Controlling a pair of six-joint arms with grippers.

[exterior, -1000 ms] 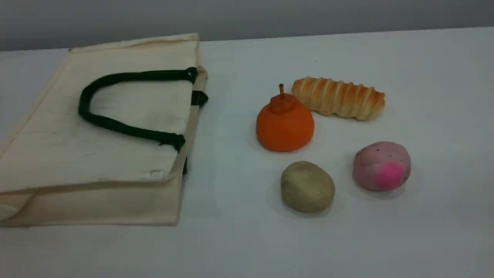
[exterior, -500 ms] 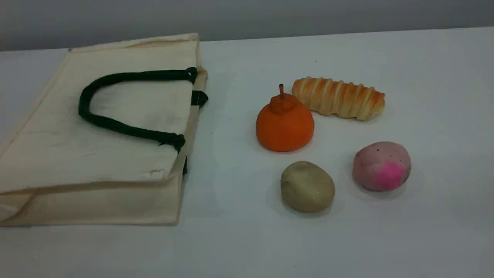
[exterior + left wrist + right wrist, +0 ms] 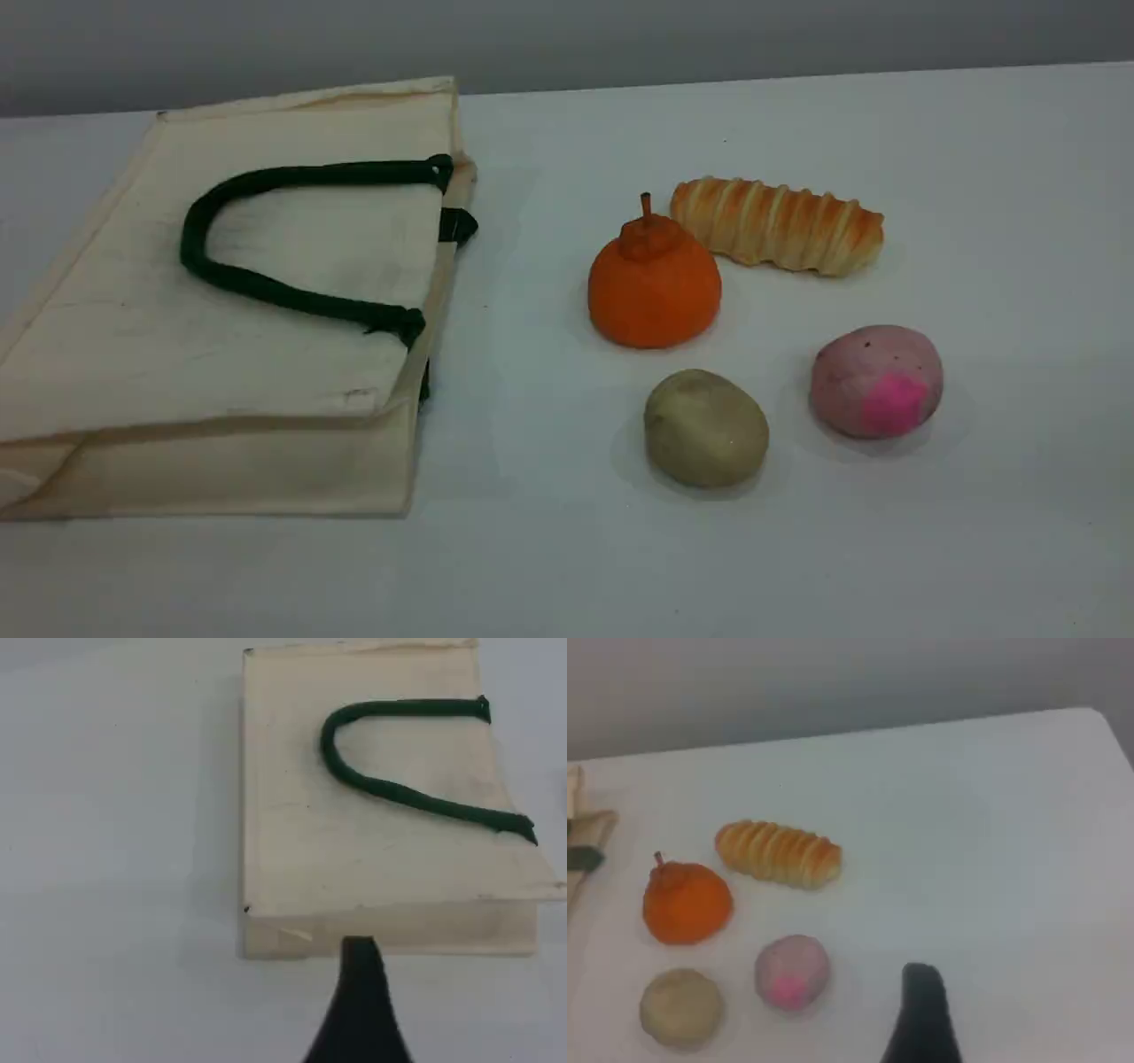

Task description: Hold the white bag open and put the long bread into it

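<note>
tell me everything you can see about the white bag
The white bag is a large cream tote that looks like canvas, lying flat on its side on the left of the table. Its mouth, at its right edge, is closed. One dark green strap handle curves over the upper panel; a second shows only as bits at the right edge. A side gusset shows along the near edge. Nothing touches it but the table; the left gripper hangs above its near edge.

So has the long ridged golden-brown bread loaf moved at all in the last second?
No. The long ridged golden-brown bread loaf lies where it did, just behind and right of the round orange stemmed toy fruit, apart from the cream canvas bag.
</note>
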